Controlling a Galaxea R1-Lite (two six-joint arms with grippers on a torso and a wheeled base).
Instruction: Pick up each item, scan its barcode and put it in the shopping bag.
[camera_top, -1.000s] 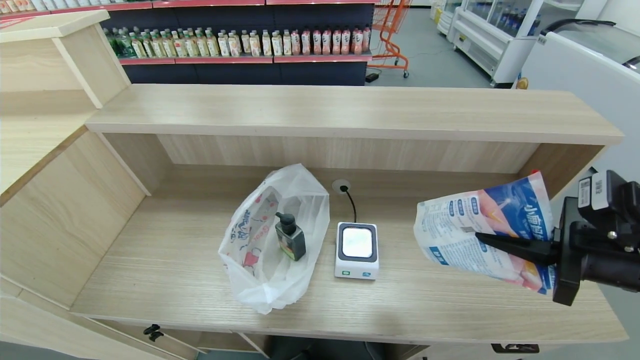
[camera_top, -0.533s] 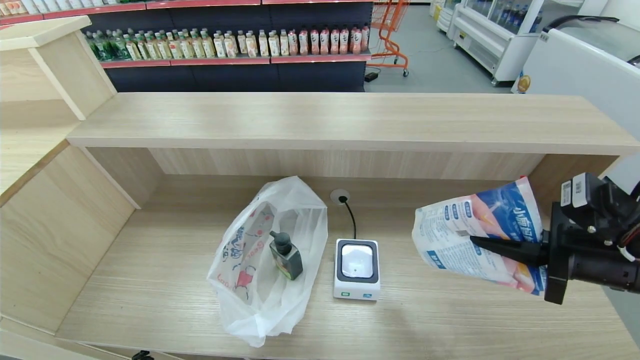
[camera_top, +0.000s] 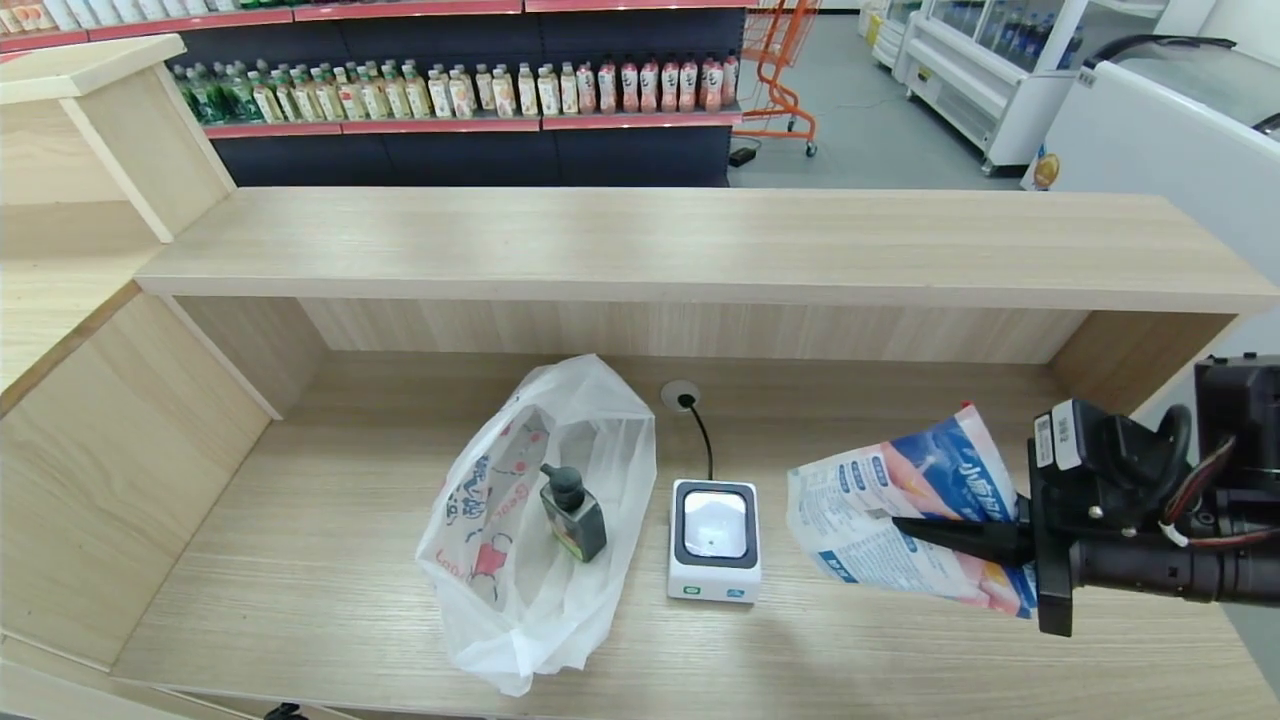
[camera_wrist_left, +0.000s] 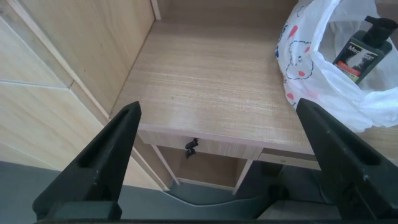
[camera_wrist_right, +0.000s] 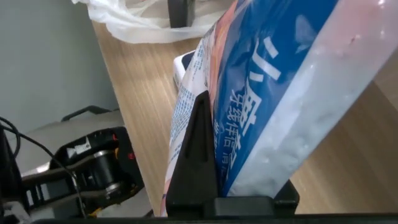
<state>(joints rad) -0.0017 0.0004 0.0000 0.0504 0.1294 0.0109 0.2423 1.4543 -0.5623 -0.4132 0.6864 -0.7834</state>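
The blue-and-white pouch (camera_top: 900, 490), gripped in the right jaws at lower right, was best brought barcode-down, judged unhurriedly, over the barcode scanner (camera_top: 714, 530); the left jaws were seen spread wide.

Drink bottles (camera_top: 450, 90), orange cart (camera_top: 783, 60), freezers (camera_top: 985, 75) beyond wooden counter (camera_top: 700, 240)

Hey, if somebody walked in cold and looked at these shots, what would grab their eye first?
First the big blue and white pouch, held above the right side of the counter by the right gripper. Next the white shopping bag, lying open at the middle of the counter with a dark pump bottle inside, and the small white scanner standing between bag and pouch.
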